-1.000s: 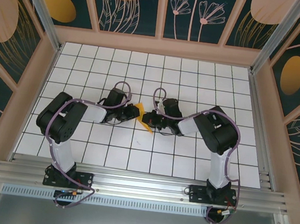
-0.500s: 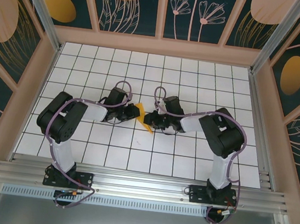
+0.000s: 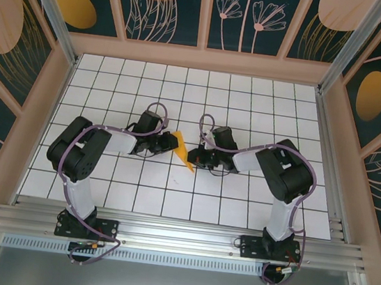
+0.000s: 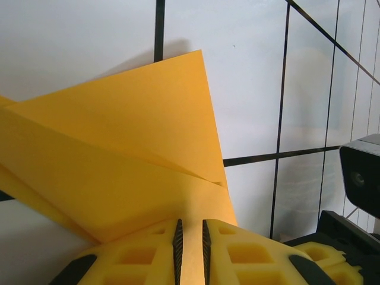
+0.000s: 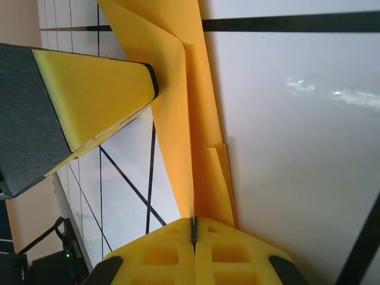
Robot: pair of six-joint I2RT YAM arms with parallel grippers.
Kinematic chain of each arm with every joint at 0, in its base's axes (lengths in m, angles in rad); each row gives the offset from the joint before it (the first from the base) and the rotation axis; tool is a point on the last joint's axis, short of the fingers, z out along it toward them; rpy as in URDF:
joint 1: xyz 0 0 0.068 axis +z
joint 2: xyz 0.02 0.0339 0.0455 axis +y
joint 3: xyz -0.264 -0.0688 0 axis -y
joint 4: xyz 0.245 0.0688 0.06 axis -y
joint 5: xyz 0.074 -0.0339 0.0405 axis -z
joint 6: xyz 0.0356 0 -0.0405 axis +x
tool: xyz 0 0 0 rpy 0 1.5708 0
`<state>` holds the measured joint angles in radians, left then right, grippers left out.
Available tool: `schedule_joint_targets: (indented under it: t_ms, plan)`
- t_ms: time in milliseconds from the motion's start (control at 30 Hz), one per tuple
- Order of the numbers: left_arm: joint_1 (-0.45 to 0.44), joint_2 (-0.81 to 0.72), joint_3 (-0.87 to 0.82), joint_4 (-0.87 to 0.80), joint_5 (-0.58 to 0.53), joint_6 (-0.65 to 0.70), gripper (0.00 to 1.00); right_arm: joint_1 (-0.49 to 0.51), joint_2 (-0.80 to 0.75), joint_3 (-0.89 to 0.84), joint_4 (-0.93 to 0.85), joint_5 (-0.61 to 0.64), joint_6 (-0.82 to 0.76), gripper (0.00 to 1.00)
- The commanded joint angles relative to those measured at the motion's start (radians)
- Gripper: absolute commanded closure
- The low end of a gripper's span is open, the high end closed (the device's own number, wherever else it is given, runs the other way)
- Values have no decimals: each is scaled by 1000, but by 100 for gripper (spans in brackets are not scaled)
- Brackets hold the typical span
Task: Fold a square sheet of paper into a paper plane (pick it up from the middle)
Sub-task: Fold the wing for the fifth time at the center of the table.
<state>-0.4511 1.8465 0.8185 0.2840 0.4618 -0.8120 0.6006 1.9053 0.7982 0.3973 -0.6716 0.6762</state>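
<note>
- Right gripper has slid a touch to its own side and nearer the bases since a second ago, the elbow swinging out behind it. The left arm and the paper have hardly stirred.
- Now the square sheet of paper, already folded down to an orange-yellow wedge, lies between the two grippers on the middle of the table. It rests on the grid, with a shadow under it.
- Right claw: pads pressed flat together, pinching the narrow end of the wedge right at its seam.
- Left gripper: jaws nearly together, a thin slot between the pads with the paper's wide part running into it, but it isn't gripping.
- Orientation, from above: the long axis runs on a slant, wide end farther back by the left gripper, pointed end aimed toward the bases and a little to the right.
- Risk one: if both claws come to hold the thin sheet and the arms drift apart or twist against each other, I expect a tear at a crease.
- Risk two: the right pinch sits on a slim edge, so a tug could slip it free and let the wedge flop.
- Risk three: the layers gape in the left wrist view. Pressing them now could set a crooked crease.
</note>
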Motion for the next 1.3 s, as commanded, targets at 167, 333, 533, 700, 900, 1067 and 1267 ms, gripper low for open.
schedule_joint_targets:
  t_ms: [167,333,533,700,900,1067,1267]
  plan:
    - [2,-69,5,44,8,2,71,-31,5,-87,70,-5,89,100]
    - [1,-113,-57,142,23,-29,68,-32,8,-115,117,6,146,100]
    - [0,-89,-88,205,48,-50,70,-33,20,-114,92,23,175,100]
    - [0,-53,-87,212,56,-53,72,-33,35,-101,41,33,176,100]
    - [0,-17,-70,190,54,-39,74,-36,52,-84,-10,39,175,100]
    - [0,-2,-59,158,33,-22,75,-36,64,-70,-43,41,166,100]
    - [0,10,-51,126,5,-10,76,-37,72,-58,-74,47,148,100]
